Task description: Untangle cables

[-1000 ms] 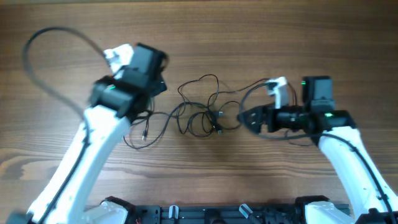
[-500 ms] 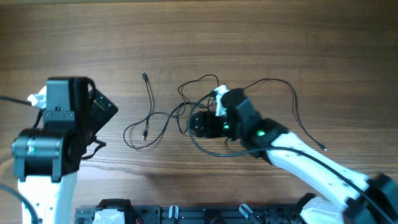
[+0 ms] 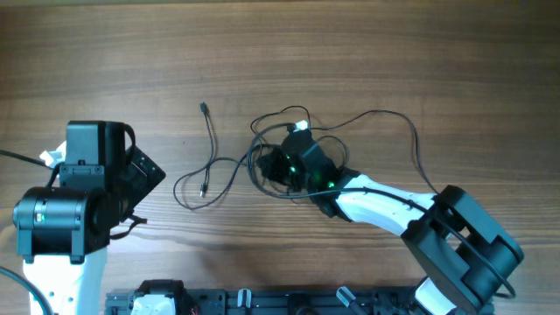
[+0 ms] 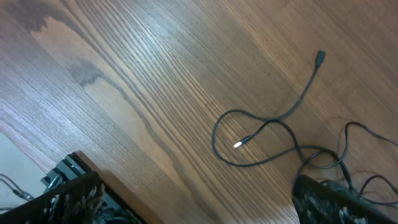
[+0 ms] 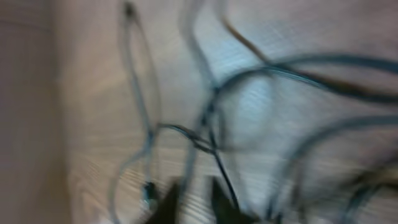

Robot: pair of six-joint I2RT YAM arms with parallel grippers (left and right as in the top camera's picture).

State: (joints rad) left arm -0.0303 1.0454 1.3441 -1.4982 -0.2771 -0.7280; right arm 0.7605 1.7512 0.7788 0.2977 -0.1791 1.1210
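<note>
Untangling appeared barely begun: cables (image 3: 376,112) were bunched, one strand (image 3: 213,140) lay loose left of knot (image 3: 261,140). R gripper (image 3: 273,166) at knot, pinched closed, hold unclear; L gripper (image 3: 140,179) far left of knot, fully spread, empty.

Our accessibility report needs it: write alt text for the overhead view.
The right arm's gripper is closed over a tangle of thin black cables at the middle of a wooden table. One loose strand trails out to the tangle's left, and the left gripper sits open near the left edge.
</note>
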